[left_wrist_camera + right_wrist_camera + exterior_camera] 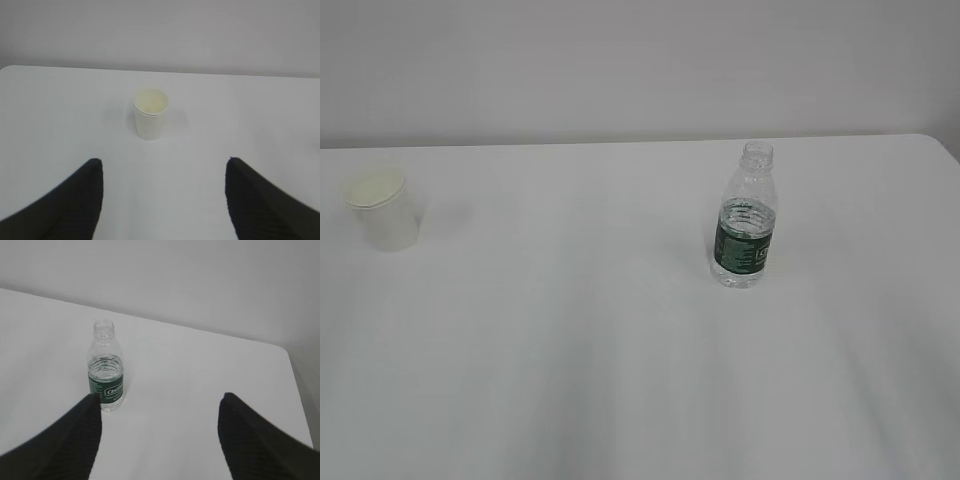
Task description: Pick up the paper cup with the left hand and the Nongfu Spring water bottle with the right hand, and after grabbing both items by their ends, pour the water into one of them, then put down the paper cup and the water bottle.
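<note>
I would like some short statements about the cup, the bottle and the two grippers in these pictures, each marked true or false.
1. The small white tapered paper cup stands upright on the white table. True.
2. The clear ribbed plastic bottle with the dark green label has a cap on it. False: its neck is open, no cap shows.
3. The left gripper is shut on the cup. False: its jaws stand wide open and the cup is ahead of them, untouched.
4. The bottle holds some water, which reaches partway up. True.
5. The cup lies beside the bottle, touching it. False: they stand far apart, the cup at the left, the bottle right of centre.
6. The right gripper is open and holds nothing. True.
</note>
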### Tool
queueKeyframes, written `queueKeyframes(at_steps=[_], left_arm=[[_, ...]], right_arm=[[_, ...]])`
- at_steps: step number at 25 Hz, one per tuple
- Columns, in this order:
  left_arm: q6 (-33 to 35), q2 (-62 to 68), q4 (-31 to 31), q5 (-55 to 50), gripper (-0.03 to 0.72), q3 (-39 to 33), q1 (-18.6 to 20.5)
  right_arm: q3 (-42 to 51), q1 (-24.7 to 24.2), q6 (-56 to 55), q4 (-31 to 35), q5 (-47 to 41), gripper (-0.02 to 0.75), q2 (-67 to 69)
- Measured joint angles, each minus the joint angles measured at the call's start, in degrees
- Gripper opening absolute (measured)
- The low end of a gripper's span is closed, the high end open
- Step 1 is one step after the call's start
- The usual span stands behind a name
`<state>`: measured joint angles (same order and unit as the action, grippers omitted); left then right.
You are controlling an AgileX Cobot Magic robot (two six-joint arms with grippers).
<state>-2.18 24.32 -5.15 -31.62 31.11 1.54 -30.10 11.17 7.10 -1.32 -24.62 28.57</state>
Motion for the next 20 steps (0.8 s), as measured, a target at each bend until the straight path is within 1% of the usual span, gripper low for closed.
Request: queueKeyframes(at_steps=[11,20], left_arm=[[1.0,7.1,1.1,6.5,0.545,0.0,0.0],[1.6,13.1,1.8,13.5,0.539,0.0,0.0]], right_arm=[[0.0,0.0,1.9,0.0,8.5,0.554,5.8],[0.1,0.0,2.1,-0.1,15.9,0.554,13.9]])
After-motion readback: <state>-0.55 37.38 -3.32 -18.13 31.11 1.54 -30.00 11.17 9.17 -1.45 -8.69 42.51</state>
